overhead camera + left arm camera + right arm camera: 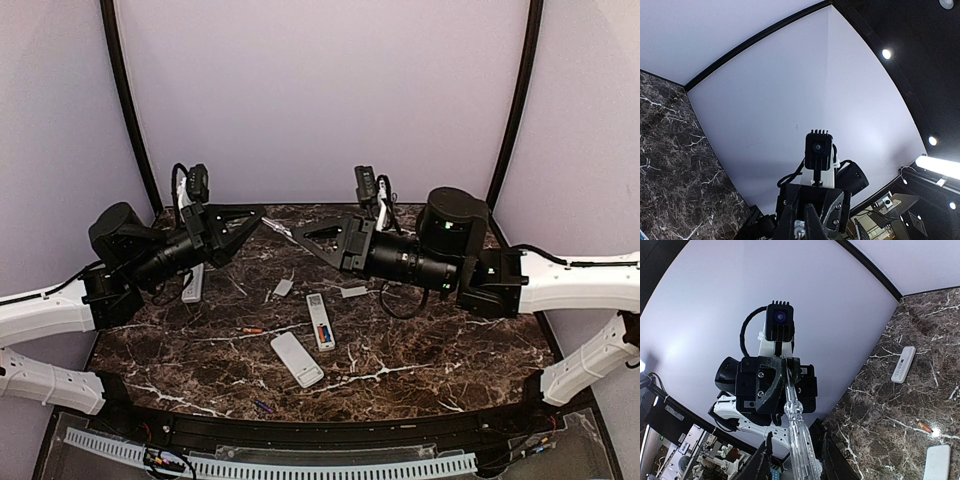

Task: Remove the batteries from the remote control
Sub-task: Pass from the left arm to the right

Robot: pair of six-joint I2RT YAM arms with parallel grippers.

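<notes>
Tool handoff mid-air; batteries (pixel 322 333) sit in open remote (pixel 316 304), desk (pixel 430 340) centre.
L fingers (pixel 771 387) clenched on thin shaft of clear ribbed plastic tool (pixel 799 437). R fingers (pixel 765 460) straddle its handle, gaps both sides, not gripping. Suggest clamping R squarely before L lets go; handle looks slick. Loose orange cell (pixel 252 329) at remote's 9 o'clock, on glossy marble-look top.

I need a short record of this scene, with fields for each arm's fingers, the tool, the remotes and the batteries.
left fingers: shut on clear-handled tool
right fingers: apart, either side of the tool's handle
open remote: mid-table, batteries inside
loose: orange battery left of open remote; purple battery near front edge
other remotes: white remote beside open remote; second remote far left
</notes>
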